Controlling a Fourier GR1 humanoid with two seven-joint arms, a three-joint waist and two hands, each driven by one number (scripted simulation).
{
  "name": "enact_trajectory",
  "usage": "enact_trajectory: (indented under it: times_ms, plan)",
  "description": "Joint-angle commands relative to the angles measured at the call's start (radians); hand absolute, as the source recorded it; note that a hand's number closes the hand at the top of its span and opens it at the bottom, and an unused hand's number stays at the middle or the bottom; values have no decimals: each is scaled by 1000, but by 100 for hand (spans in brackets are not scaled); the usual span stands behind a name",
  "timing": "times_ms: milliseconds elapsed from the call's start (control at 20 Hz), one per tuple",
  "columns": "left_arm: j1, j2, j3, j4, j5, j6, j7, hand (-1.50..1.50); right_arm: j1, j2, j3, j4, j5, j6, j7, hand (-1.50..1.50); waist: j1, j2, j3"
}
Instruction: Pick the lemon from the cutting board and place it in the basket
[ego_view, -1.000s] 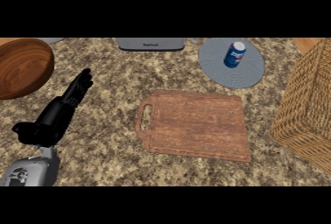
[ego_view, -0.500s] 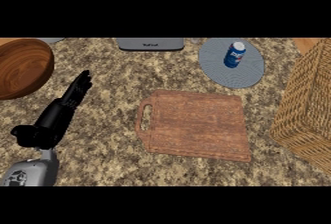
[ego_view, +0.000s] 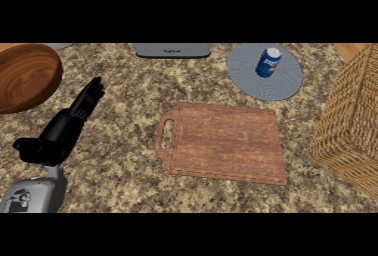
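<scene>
One brown cutting board (ego_view: 221, 142) lies mid-desk; the woven basket (ego_view: 354, 125) sits right; the left hand (ego_view: 70, 125) holds nothing, fingers straight.

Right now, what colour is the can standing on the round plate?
Blue with a white top and white marking; the can shows best in the head view, on the grey plate.

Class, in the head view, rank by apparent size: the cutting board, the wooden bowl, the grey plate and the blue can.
1. cutting board
2. wooden bowl, partly cut off by the view's edge, so unsure
3. grey plate
4. blue can
</scene>
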Motion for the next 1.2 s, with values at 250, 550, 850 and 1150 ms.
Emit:
enact_trajectory:
  times_ms: [250,550,850,1150]
  plan:
    - [-27,-40,-24,34,-37,40,11,0,-64,-91,-103,270,-147,-69,-221,-150,-2,0,0]
    - [-33,-28,-12,52,-34,22,-28,0,-123,-76,-45,342,-170,-126,-326,-150,1,0,0]
    - [0,-25,-11,-7,-22,16,25,0,-105,-120,-117,222,-319,-9,-256,-150,-8,-4,-1]
    - [44,-32,-19,4,-52,30,-37,0,-39,-186,-255,246,-470,94,-177,-150,-18,-6,-1]
